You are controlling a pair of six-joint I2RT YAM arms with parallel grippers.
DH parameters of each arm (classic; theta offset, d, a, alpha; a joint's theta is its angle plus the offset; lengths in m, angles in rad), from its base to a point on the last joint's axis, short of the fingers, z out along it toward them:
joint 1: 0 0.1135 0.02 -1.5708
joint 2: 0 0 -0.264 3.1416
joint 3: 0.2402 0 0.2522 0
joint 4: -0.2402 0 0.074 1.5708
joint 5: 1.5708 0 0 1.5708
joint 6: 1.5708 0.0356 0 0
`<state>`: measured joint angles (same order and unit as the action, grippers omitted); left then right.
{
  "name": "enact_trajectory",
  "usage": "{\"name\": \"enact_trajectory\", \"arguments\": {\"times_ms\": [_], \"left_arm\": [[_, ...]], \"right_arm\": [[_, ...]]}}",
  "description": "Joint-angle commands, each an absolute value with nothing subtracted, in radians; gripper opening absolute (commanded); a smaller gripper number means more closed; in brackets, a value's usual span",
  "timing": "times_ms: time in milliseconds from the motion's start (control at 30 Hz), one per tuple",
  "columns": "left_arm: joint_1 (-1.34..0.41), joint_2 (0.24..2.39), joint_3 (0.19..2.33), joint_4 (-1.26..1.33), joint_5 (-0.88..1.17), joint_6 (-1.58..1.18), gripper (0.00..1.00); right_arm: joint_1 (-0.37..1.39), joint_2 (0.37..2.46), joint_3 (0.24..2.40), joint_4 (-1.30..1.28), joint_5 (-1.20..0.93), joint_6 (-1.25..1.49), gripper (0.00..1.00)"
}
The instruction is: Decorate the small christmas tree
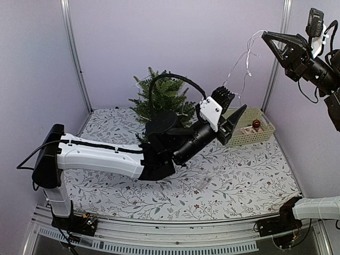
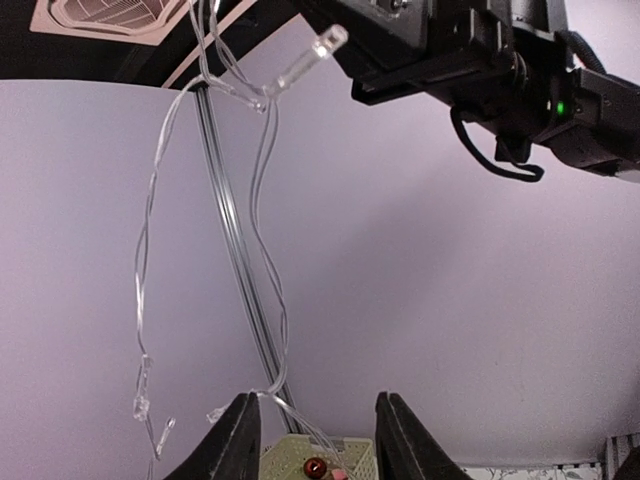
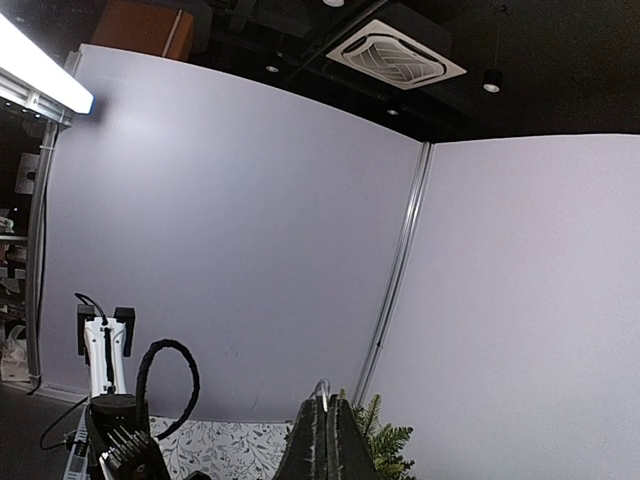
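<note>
**Light string held high over a tree**

The right gripper [image 1: 267, 36] is raised near the top of the booth's right wall, fingers pressed together on a string of lights [image 2: 318, 48]. In its own wrist view a thin loop of clear wire pokes out above the closed tips [image 3: 325, 432]. From there the string falls in loose, twisted strands toward a pale woven basket [image 1: 249, 139] at the back right of the table [image 1: 239, 180].

The left arm reaches high above the floral-patterned tabletop from its base at the left. The left gripper [image 1: 235, 102] tilts upward well higher than the basket. Its fingers [image 2: 238, 445] stand apart, and in the left wrist view one strand runs down through the gap between them. Whether the wire touches either finger cannot be told from that angle. Beyond the gap sits the basket, with a small red ball [image 1: 256, 124] lying inside it.

The small christmas tree [image 1: 159, 98] stands upright at the back of the table, against the rear wall and left of centre. The left arm's wrist crosses in front of its lower branches. It is well apart from the basket and the hanging string. Some thin, pale wire but no ornament shows on its green branches.
</note>
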<state>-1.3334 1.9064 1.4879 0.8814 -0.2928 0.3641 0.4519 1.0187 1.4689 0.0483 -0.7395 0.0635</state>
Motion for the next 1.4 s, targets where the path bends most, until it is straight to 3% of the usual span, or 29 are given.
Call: {"name": "enact_trajectory", "arguments": {"times_ms": [0,633,933,1100,1367], "left_arm": [[-1.344,1.871,1.536,0.871,-0.299,0.391,0.41],[-1.345,1.916,1.742,0.780,-0.257,0.460,0.27],[-1.341,1.948,1.794,0.746,-0.246,0.468,0.28],[-1.336,1.967,1.804,0.738,-0.248,0.459,0.35],[-1.348,1.925,1.769,0.767,-0.236,0.488,0.08]], "right_arm": [[0.462,1.015,1.456,0.058,-0.744,0.063,0.00],[0.474,1.014,1.447,0.058,-0.756,0.058,0.00],[0.478,1.014,1.445,0.061,-0.756,0.058,0.00],[0.477,1.015,1.445,0.061,-0.757,0.059,0.00],[0.478,1.009,1.435,0.060,-0.750,0.052,0.00]]}}
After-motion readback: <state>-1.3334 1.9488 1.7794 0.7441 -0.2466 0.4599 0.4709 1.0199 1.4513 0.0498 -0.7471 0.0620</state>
